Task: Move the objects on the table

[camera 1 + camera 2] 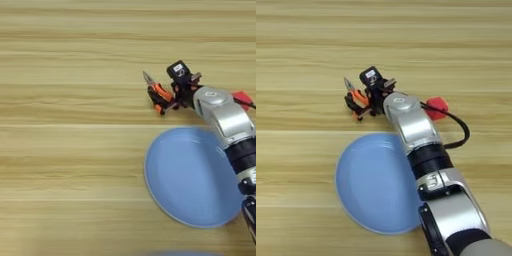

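Three task objects show on the wood-grain table: the orange-and-black-handled needle-nose pliers, a small red cube and a large round light-blue plate. The right gripper sits at the pliers' handles, its black fingers against them, but whether the jaws are pinching the handles or merely touching them cannot be told. The pliers' tip points away toward the upper left. The plate lies just nearer than the pliers, under the silver forearm; the cube sits right of the forearm.
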`<action>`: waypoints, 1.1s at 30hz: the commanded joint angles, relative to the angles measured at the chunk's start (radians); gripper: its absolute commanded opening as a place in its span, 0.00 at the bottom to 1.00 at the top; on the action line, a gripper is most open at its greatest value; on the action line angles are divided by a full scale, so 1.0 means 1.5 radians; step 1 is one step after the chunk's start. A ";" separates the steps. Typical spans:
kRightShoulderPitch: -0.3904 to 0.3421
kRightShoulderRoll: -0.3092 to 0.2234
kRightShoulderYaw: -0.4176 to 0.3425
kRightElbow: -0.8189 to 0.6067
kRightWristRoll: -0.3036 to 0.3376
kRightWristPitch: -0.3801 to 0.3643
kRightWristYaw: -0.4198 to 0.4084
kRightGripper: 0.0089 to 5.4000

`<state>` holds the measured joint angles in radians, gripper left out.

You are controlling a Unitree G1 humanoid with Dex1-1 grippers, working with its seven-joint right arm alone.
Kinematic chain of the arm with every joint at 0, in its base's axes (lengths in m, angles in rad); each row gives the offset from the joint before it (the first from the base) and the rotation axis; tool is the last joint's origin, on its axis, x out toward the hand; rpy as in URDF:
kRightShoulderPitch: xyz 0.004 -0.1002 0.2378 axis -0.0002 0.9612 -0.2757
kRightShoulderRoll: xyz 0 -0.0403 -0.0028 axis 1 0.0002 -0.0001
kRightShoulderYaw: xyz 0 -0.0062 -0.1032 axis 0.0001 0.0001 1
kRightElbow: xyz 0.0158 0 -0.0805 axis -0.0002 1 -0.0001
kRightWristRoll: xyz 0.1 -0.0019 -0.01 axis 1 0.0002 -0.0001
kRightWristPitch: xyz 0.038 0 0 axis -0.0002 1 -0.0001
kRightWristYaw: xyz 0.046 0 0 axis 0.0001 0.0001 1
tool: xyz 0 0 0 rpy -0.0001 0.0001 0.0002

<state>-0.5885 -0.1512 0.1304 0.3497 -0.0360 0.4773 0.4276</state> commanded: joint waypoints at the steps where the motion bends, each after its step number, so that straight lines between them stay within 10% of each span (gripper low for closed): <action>1: -0.044 -0.031 -0.029 -0.079 0.015 0.003 0.005 1.00; 23: -0.028 -0.265 -0.168 -0.079 0.083 0.008 0.147 1.00; 33: -0.002 -0.309 -0.174 -0.027 0.089 -0.008 0.191 1.00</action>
<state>-0.5380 -0.5550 -0.1054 0.3304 0.0834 0.5091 0.7165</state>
